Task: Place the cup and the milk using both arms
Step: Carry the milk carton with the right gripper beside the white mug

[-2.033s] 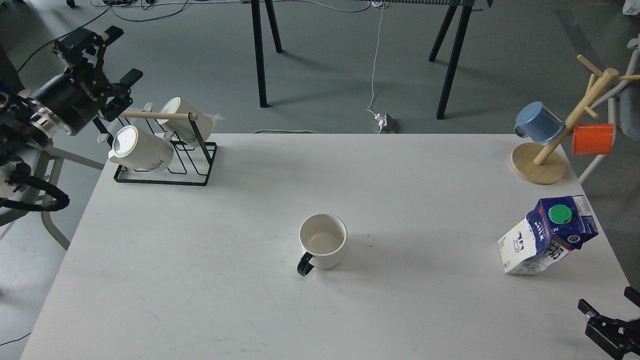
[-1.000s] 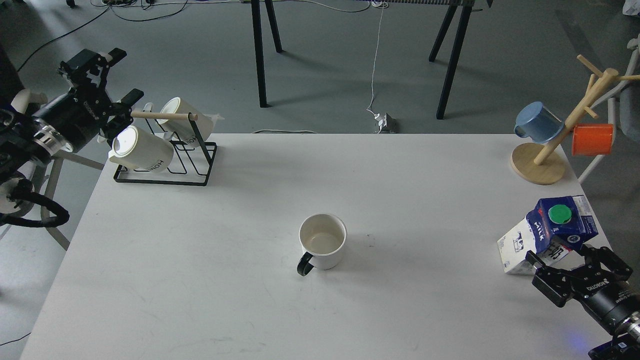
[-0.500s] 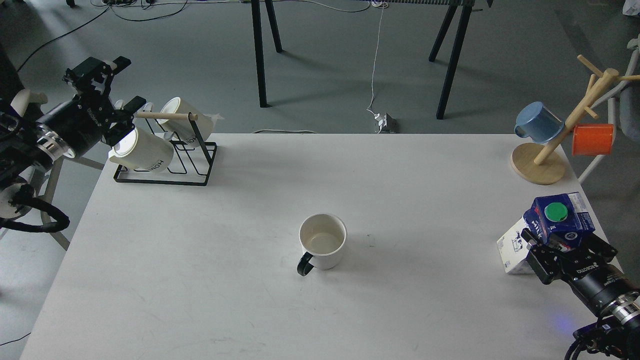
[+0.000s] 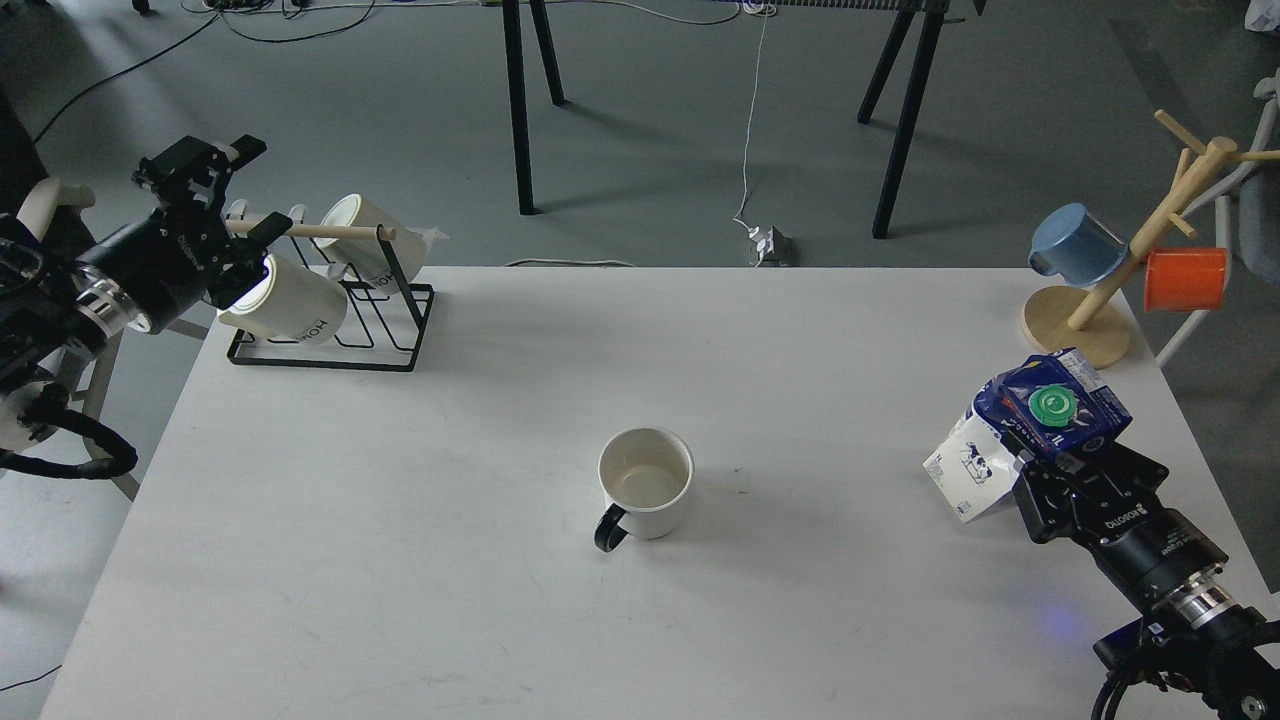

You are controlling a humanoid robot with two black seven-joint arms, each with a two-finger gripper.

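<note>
Cup: upright mid-table, handle toward me. Milk: far right of the cup, tilted, clamped by my right gripper. My left gripper: far left of the cup, fingers spread, empty.

Right claw around milk; cup mid-table.

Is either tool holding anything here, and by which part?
The right tool grips the milk carton by its body below the cap. The left tool holds nothing.

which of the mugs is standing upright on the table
Only the cup with the black loop handle, mid-table. The two white lettered mugs hang on the wire rack; the blue mug and orange mug hang on the wooden tree.
</note>
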